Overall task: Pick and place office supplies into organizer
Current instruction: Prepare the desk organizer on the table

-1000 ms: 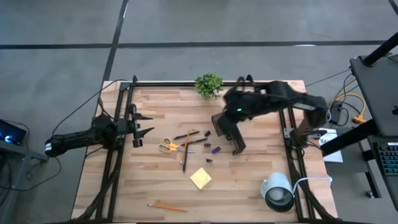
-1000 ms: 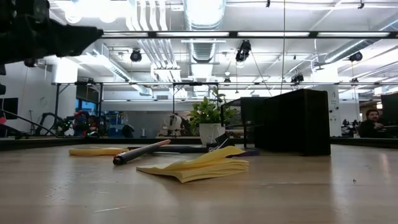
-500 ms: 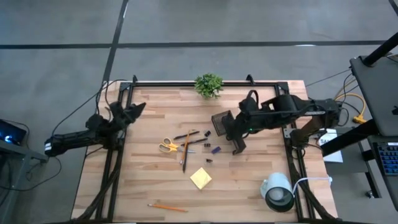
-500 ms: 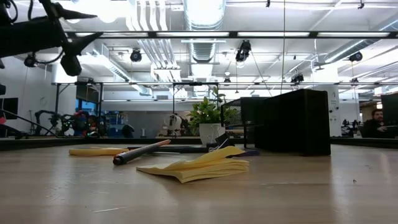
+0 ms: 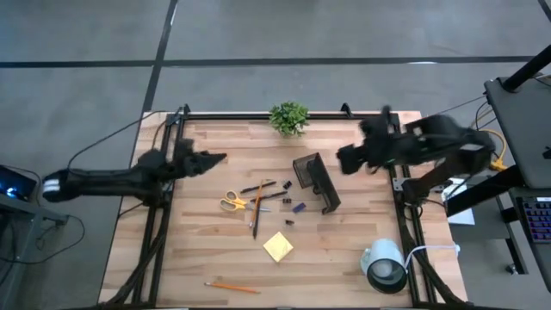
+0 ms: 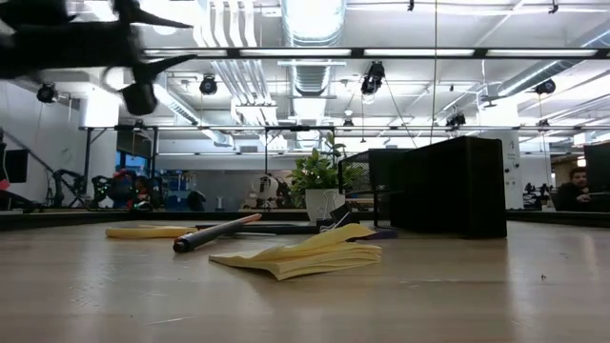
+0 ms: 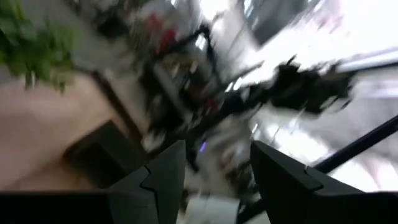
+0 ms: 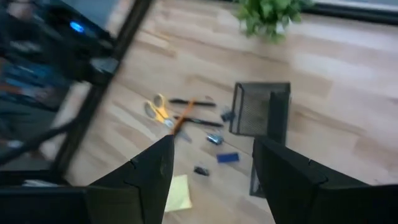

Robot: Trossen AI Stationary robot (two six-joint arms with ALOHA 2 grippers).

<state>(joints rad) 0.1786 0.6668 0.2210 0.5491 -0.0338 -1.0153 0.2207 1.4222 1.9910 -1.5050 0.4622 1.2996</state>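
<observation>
A wooden-topped table (image 5: 224,250) stands on a grey floor (image 5: 258,34) crossed by dark seams. Beyond the table, at 12 o'clock, an open workshop stretches under white ceiling ducts (image 6: 315,38) and bright strip lights (image 6: 286,52); a person (image 6: 570,189) sits at 3 o'clock.

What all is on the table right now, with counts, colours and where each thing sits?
organizer: one, black mesh, middle of the table, nothing visibly in it
scissors: one, yellow handles, left of the organizer
pens: a few, dark, crossed between scissors and organizer
pencils: two, orange, one among the pens, one near the front edge
sticky-note pad: one, yellow, in front of the pens
small bits: several, dark and purple, beside the organizer
plant: one, green, back edge
white cylinder: one, front right corner, with a dark open end
left tool: open, above the left side
right tool: open, raised right of the organizer
</observation>
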